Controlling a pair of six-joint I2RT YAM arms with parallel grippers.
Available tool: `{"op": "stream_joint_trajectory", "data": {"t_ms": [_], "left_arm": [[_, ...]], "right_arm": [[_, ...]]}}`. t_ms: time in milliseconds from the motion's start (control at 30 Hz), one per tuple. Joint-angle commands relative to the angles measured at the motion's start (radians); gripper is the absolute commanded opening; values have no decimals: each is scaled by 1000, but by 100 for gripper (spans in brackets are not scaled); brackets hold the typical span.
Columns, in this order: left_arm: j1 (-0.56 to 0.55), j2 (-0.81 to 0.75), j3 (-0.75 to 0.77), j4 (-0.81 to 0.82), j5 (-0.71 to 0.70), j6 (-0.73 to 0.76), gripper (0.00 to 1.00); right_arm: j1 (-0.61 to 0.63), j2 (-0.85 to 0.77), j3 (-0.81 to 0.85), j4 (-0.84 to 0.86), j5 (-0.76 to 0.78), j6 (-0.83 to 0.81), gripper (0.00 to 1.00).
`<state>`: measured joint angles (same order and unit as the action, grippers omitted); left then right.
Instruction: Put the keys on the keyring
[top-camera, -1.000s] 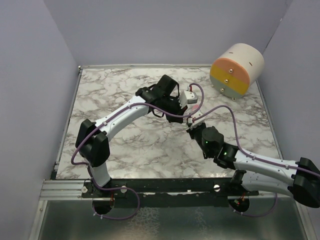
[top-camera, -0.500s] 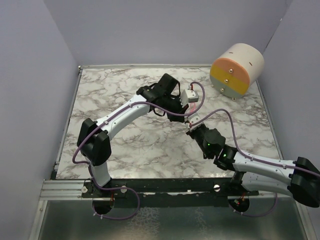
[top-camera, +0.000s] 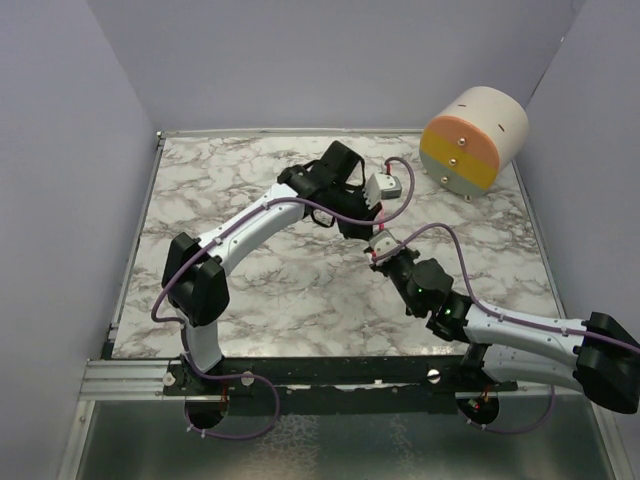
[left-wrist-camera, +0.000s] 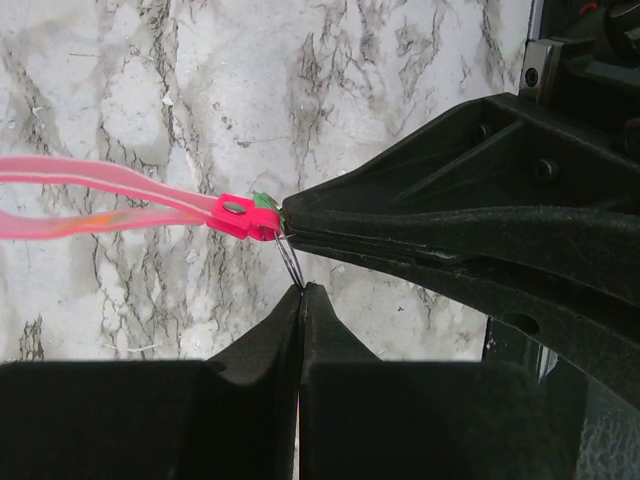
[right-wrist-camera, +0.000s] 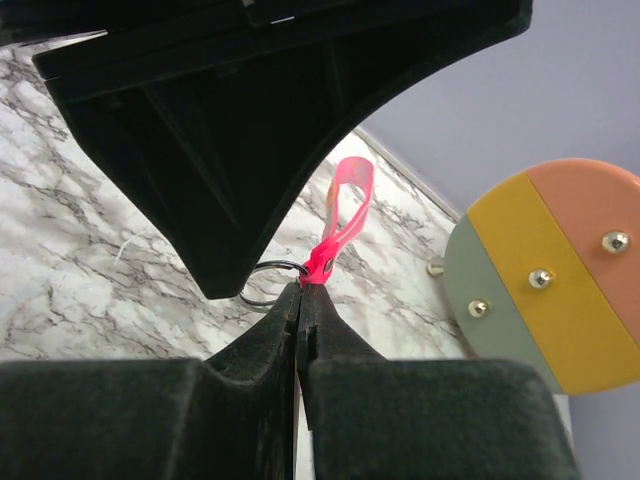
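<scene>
Marble table (top-camera: 200, 190); left tool (left-wrist-camera: 301, 292) tight on keyring (left-wrist-camera: 288, 260)

No writing, number, brand mark or sign can be read in any view. The striped face of the drum (top-camera: 458, 155), the pink strap (left-wrist-camera: 110, 195), the keyring (left-wrist-camera: 290, 262) and the black fingers of the left gripper (left-wrist-camera: 300, 290) and right gripper (right-wrist-camera: 298, 285) show plain surfaces only.
</scene>
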<state>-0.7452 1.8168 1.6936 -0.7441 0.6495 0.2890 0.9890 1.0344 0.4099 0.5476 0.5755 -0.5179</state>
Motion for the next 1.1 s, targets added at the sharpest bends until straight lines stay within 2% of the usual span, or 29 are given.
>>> {"op": "stream_joint_trajectory", "data": {"t_ms": [0,567,867,1067], "left_arm": [[-5,54,71,-68,75,-23,0],[-5,96,144,-118,171,-24,0],[-5,102,167,-158,182,-8,0],[-3,85,181,-160,143,-13,0]], "right_arm": [[0,-10,-5,117,-25,-65,1],[-1,-68,-71,280,-46,-265,1],[-1,-80,-68,298,-56,-276,1],[0,-94,-65,254,-68,-235,1]]}}
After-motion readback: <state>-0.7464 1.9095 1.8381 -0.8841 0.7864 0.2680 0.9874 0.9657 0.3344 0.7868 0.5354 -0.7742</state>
